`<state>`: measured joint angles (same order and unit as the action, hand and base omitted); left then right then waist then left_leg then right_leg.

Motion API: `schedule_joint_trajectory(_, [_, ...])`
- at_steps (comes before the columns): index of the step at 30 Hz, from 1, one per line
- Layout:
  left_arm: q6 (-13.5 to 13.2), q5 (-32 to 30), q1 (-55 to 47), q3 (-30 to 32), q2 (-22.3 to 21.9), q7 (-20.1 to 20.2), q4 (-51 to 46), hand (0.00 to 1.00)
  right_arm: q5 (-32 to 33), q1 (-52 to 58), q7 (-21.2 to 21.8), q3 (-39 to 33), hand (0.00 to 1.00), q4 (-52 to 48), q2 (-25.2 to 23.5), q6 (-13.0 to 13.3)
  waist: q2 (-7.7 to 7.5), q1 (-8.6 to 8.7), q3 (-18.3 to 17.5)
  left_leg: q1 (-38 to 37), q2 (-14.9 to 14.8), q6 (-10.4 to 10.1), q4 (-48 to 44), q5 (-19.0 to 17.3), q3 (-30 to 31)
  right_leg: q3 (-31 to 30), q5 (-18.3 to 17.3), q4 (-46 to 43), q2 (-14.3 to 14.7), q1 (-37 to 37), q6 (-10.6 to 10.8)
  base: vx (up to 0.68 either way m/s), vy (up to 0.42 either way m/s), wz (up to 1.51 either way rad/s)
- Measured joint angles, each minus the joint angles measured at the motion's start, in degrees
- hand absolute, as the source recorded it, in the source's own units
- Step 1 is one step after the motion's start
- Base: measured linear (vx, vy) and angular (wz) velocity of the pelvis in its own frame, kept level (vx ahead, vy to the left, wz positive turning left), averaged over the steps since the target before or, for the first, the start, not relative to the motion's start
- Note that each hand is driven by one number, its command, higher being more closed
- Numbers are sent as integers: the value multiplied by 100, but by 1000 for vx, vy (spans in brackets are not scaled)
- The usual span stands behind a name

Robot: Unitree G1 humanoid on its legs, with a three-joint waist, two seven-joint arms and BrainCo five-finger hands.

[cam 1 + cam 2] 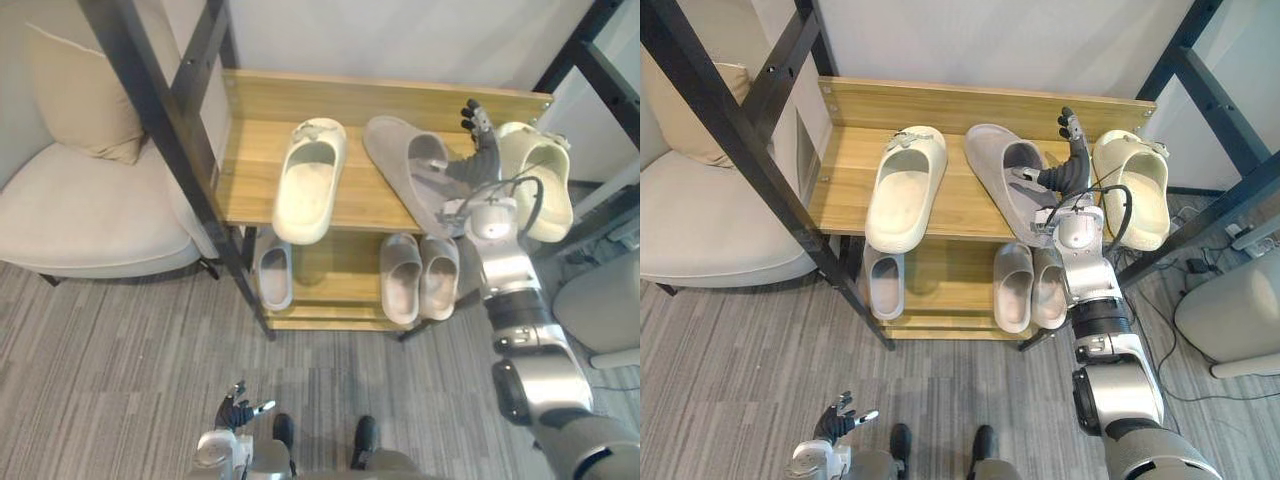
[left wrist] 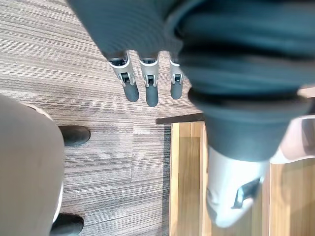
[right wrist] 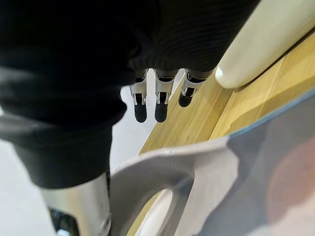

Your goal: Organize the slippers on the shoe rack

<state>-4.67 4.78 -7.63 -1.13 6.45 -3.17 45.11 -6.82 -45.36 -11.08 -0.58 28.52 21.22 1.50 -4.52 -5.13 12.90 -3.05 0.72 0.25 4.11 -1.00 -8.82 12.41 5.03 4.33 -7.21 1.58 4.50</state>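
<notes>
Right hand (image 1: 1072,162) hangs over the right-hand edge of the grey slipper (image 1: 998,172), fingers (image 3: 157,107) straight and unclenched, grasping nothing. The thumb runs down close beside the slipper's strap (image 3: 162,169), and contact there cannot be told. The grey slipper lies slantwise on the top shelf (image 1: 250,175) of the shoe rack (image 1: 970,100), at the middle of the shelf.

To the robot's right of the grey slipper, just past the hand, a cream slipper (image 1: 542,178) sits at the shelf's end. To the robot's left of the grey slipper, apart from it, a second cream slipper (image 1: 310,180) lies with its toe toward the back board.

Below the grey slipper, on the lower shelf, a pale pair (image 1: 418,278) rests side by side and touching. A single pale slipper (image 1: 273,272) lies further to the robot's left.

Well to the left of the grey slipper, past a black frame post (image 1: 165,130), stands a cream armchair (image 1: 90,215) with a cushion (image 1: 80,90).

Left hand (image 1: 237,410) hangs low over the striped carpet (image 1: 120,350), far in front of the grey slipper, fingers loose and empty.
</notes>
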Motion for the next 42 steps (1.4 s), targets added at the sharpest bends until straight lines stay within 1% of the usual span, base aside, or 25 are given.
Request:
schedule_joint_trajectory(3, [-4, 3, 17, 1, 9, 1, -12, 0, 2, -59, 53, 138, 0, 28, 135, 0, -19, -37, 27, 1, 0, -9, 110, 84, 13, 23, 0, 0, 7, -44, 0, -51, -15, 3])
schedule_joint_trajectory(5, [-13, 12, 31, 1, 13, 1, -14, 0, 0, -279, 145, 144, 0, 425, 160, -31, -33, -76, 37, -1, -2, -13, 169, 139, 63, 140, -2, 0, 11, -45, -1, -68, -23, 10])
schedule_joint_trajectory(9, [-69, 56, 67, 2, 60, 3, -19, 0, 0, -546, 232, 352, 0, 728, 248, -45, -96, -114, 127, 1, -3, -17, 170, 161, 91, 172, -5, -2, 11, -32, -4, -39, -10, 4])
schedule_joint_trajectory(10, [-88, 56, 91, 2, 80, 4, -18, 0, 0, -631, 272, 386, 100, 814, 275, -44, -126, -118, 174, 9, -3, -19, 171, 172, 113, 195, -8, -4, 11, -31, -8, -43, -14, 10])
schedule_joint_trajectory(12, [-104, 57, 148, 1, 116, 6, -11, 0, 0, -759, 364, 448, 100, 926, 360, -50, -180, -136, 249, 40, -10, -30, 173, 199, 166, 259, -17, -13, 12, -32, -21, -46, -17, 14])
schedule_joint_trajectory(15, [-114, 101, 166, 0, 133, 8, 0, 0, 4, -933, 535, 619, 100, 1132, 388, -50, -213, -161, 266, 45, -16, -34, 173, 205, 165, 264, -23, -14, 19, -34, -29, -9, -4, 2])
schedule_joint_trajectory(24, [-113, 109, 223, -1, 136, 7, 16, 0, 75, -967, 546, 830, 100, 987, 356, 28, -252, -229, 289, 42, -31, -39, 174, 205, 147, 272, -35, -14, 29, -32, -50, 0, 0, 0])
schedule_joint_trajectory(28, [-110, 110, 224, 1, 137, 5, 16, 0, 242, -630, 554, 862, 100, 468, 357, 67, -258, -226, 291, 18, -33, -40, 174, 204, 140, 275, -35, -14, 26, -7, -50, 0, 0, 0])
schedule_joint_trajectory(35, [-106, 108, 222, 1, 146, 8, 56, 0, 243, 112, 563, 844, 100, -341, 361, 201, -272, -167, 280, -67, -33, -43, 174, 202, 37, 226, -34, -28, 21, 44, -48, -23, -1, -3])
schedule_joint_trajectory(37, [-107, 108, 222, 1, 147, 10, 63, 0, 244, 211, 579, 834, 100, -439, 361, 204, -271, -159, 279, -83, -33, -43, 174, 202, 14, 202, -34, -33, 22, 43, -48, -36, -2, -11])
schedule_joint_trajectory(42, [-106, 106, 223, -2, 166, 78, 166, 0, 248, 692, 584, 682, 100, -850, 361, 259, -266, -76, 234, -97, -27, -43, 173, 202, 3, 141, -34, -34, 23, 30, -47, -24, -3, -5])
